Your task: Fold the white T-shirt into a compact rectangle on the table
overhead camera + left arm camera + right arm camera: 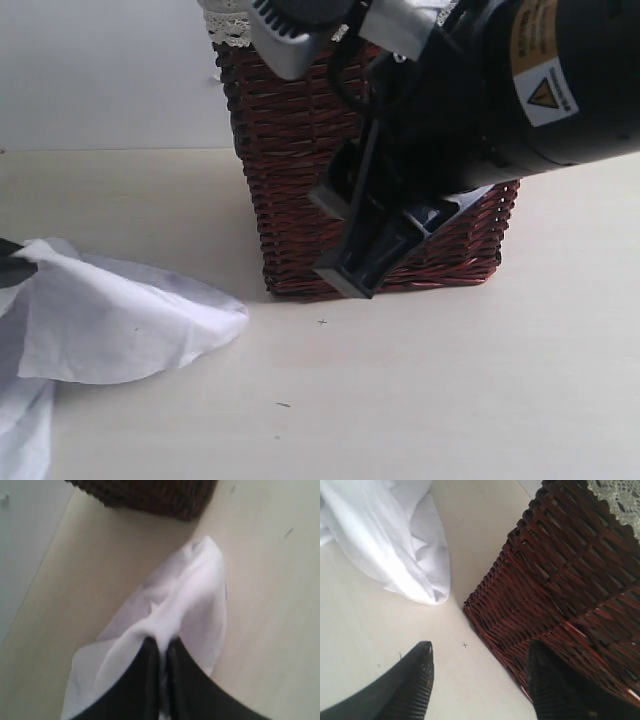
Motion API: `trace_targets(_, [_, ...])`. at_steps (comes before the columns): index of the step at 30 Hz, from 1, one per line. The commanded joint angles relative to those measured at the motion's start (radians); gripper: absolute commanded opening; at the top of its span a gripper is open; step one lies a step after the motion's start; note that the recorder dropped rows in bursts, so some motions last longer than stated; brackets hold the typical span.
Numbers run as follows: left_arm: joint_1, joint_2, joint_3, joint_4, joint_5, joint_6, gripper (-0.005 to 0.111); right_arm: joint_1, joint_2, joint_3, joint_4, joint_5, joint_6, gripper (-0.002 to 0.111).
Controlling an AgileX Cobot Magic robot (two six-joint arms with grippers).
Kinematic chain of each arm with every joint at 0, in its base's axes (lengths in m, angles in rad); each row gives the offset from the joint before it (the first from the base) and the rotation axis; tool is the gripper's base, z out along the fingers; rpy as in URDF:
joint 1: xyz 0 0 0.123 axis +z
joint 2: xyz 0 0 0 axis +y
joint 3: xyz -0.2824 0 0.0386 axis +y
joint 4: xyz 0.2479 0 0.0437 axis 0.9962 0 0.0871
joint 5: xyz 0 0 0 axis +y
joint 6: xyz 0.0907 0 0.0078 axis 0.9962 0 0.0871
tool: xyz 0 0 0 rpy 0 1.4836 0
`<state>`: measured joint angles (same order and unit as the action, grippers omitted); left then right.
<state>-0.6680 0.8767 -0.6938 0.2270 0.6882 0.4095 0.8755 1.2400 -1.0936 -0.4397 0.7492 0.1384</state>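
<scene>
Right gripper (480, 652) — blocking basket (290, 170), T-shirt (120, 320) beside.

1. The soft white cotton T-shirt (120, 320) is plain bright white, with greyish-lilac shading in the folds.
2. The wide pale cream matte surface (450, 400) is pretty uniform, just a few tiny dark specks.
3. The woven wicker basket (290, 180) is deep reddish-brown, with darker gaps between the strands.
4. Its lace trim (232, 28) is white with an openwork pattern.
5. The left gripper (161, 647) and right gripper (480, 652) are both black, and the right one's fingers (417, 690) are finely ribbed.
6. The bulky black arm housing (600, 60) carries a white sticker (545, 95) with an orange-yellow warning triangle.
</scene>
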Motion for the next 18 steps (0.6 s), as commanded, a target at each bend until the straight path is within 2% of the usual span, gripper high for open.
trace_targets(1, [-0.008, -0.067, -0.019, -0.189, -0.062, 0.009, 0.0, -0.003, -0.008, -0.01, 0.015, -0.001, -0.015, 0.054])
trace_targets(5, [-0.008, -0.051, -0.009, -0.312, 0.02, 0.013, 0.0, -0.003, 0.003, -0.01, 0.219, -0.01, -0.251, 0.054])
trace_targets(7, [-0.008, -0.024, 0.011, -0.387, 0.116, 0.069, 0.0, -0.003, 0.016, -0.01, 0.32, -0.015, -0.347, 0.054])
trace_targets(11, [-0.008, 0.028, 0.068, -0.496, 0.218, 0.195, 0.001, -0.003, 0.066, -0.01, 0.395, -0.019, -0.408, 0.054])
trace_targets(12, [-0.019, 0.035, 0.084, -0.531, 0.2, 0.274, 0.009, -0.003, 0.092, -0.01, 0.395, -0.019, -0.408, 0.054])
trace_targets(13, [-0.026, 0.035, 0.082, -0.531, 0.195, 0.283, 0.014, -0.003, 0.105, -0.01, 0.395, -0.016, -0.408, 0.054])
trace_targets(14, [-0.034, 0.03, 0.067, -0.51, 0.189, 0.286, 0.031, -0.003, 0.127, -0.01, 0.397, -0.015, -0.408, 0.054])
trace_targets(15, [-0.034, 0.024, 0.061, -0.496, 0.184, 0.286, 0.041, -0.003, 0.139, -0.01, 0.4, -0.015, -0.408, 0.054])
trace_targets(16, [-0.034, -0.001, 0.051, -0.47, 0.163, 0.286, 0.058, -0.003, 0.16, -0.01, 0.409, -0.015, -0.413, 0.054])
trace_targets(18, [-0.034, -0.053, 0.049, -0.472, 0.137, 0.286, 0.072, -0.003, 0.192, -0.01, 0.478, -0.011, -0.478, 0.054])
